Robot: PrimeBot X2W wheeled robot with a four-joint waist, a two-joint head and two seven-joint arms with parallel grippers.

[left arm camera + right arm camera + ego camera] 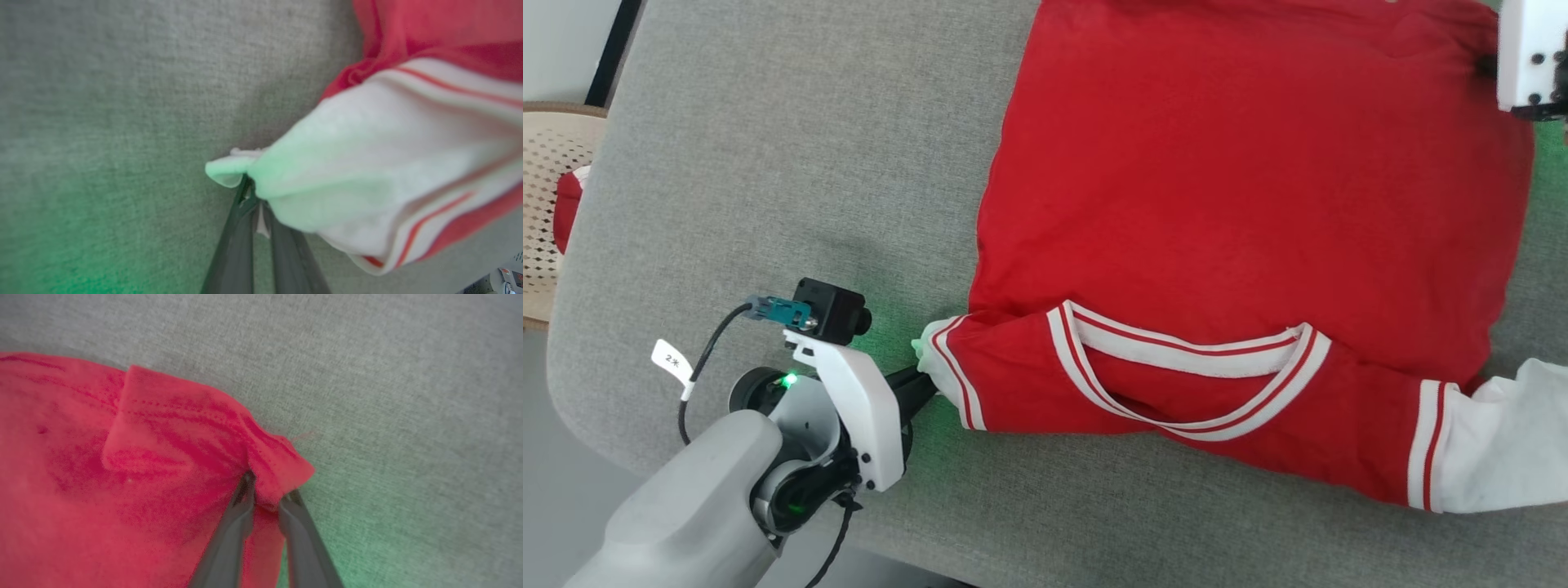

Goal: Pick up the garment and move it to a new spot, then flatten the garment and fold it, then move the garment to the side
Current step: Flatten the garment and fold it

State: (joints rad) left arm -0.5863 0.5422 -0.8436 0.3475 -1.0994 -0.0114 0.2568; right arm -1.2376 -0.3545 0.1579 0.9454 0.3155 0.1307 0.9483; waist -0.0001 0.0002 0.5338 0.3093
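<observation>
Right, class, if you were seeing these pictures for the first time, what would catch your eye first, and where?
The red garment dominates, spread on the grey fabric surface with its striped V-neck toward the near edge. At its left end the left gripper is shut on the white sleeve end. At the far right corner the right gripper straddles a red hem fold; whether it grips it is unclear.

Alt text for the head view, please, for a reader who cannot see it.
A red shirt with white striped sleeves lies spread on a grey fabric surface, collar nearest the robot. The left claw pinches the white end of the sleeve at the shirt's left side.
</observation>
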